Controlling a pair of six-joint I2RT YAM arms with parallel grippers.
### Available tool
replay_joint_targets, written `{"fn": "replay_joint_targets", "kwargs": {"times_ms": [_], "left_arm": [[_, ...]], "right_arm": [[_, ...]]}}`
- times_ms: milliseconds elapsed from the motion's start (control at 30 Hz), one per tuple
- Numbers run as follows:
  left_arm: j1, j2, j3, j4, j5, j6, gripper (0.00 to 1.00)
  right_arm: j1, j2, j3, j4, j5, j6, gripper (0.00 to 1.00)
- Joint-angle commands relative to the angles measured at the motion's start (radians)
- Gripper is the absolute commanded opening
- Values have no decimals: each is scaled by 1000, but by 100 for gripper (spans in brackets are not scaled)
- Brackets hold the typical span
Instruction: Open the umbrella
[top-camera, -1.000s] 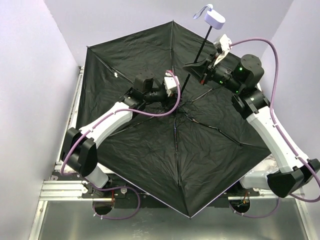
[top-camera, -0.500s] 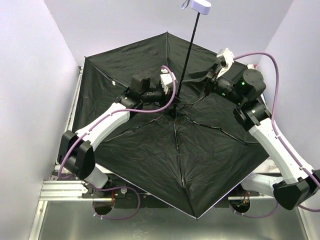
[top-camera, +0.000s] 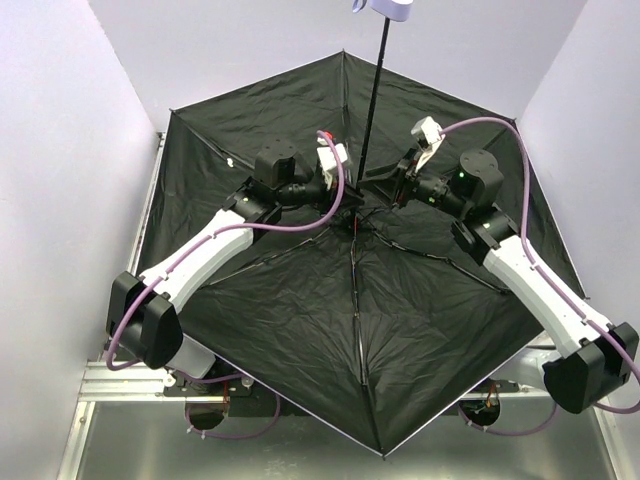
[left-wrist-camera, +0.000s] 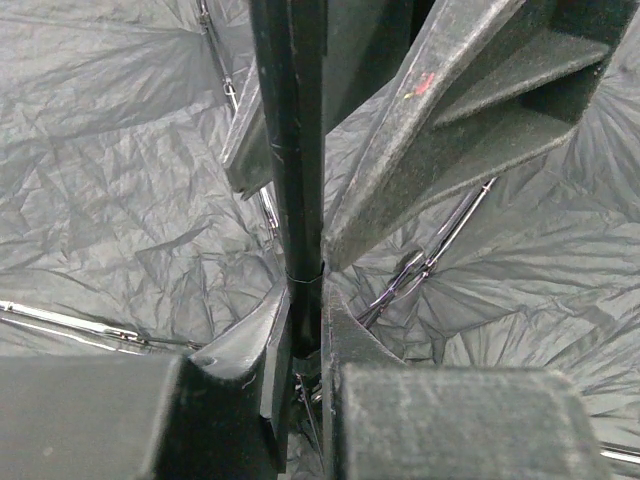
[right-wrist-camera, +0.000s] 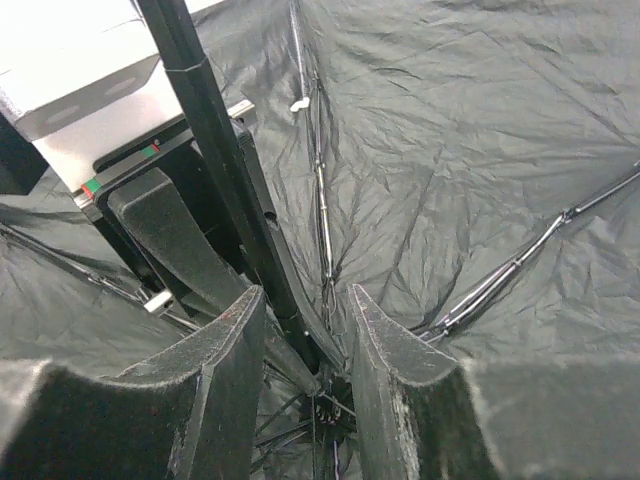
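The umbrella (top-camera: 300, 310) lies spread wide and upside down, its black lining up, covering most of the table. Its thin black shaft (top-camera: 375, 90) rises nearly upright from the hub to the small lavender handle (top-camera: 390, 8) at the top edge. My left gripper (top-camera: 347, 195) is shut on the shaft just above the hub; the left wrist view shows the gripper (left-wrist-camera: 305, 325) pinching the shaft (left-wrist-camera: 298, 150) between both fingers. My right gripper (top-camera: 372, 185) stands open on the other side of the same low stretch; in its wrist view this gripper (right-wrist-camera: 305, 335) straddles the shaft (right-wrist-camera: 210, 130) with gaps on both sides.
Metal ribs (top-camera: 420, 255) fan out from the hub across the lining. Lavender walls close in on the left, back and right. A metal rail (top-camera: 120, 380) runs along the near edge by the arm bases. The canopy rim (top-camera: 380, 455) overhangs that edge.
The right gripper let go of the shaft higher up, opened and dropped to the hub. The shaft swung more upright, the handle rose to the top edge, and the canopy shifted.
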Motion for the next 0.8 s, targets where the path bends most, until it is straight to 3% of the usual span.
{"fn": "replay_joint_targets", "kwargs": {"times_ms": [0,100,267,300,400,433,467,533,600,667,767], "left_arm": [[-17,-38,3,36,46,21,0],[-21,-31,12,36,47,17,0],[-27,-24,21,37,73,16,0],[-27,-25,19,38,78,17,0],[-27,-35,8,38,95,20,0],[-27,-42,4,29,98,24,0],[-26,-50,-2,19,103,31,9],[-18,-75,-10,-41,117,58,37],[-4,-107,-14,-113,128,85,52],[19,-151,-18,-176,161,119,58],[53,-224,-36,-172,152,96,58]], "right_arm": [[8,22,-5,93,-21,2,38],[20,33,-16,101,-28,-10,37],[26,44,-52,109,-5,-28,27],[26,47,-56,108,-4,-32,24],[26,45,-66,105,16,-43,0],[26,43,-66,103,23,-43,0],[25,40,-62,95,31,-47,0],[25,33,-57,85,44,-58,0],[26,25,-59,76,42,-81,0],[25,17,-65,70,22,-104,0],[25,14,-73,59,-3,-134,0]]}}
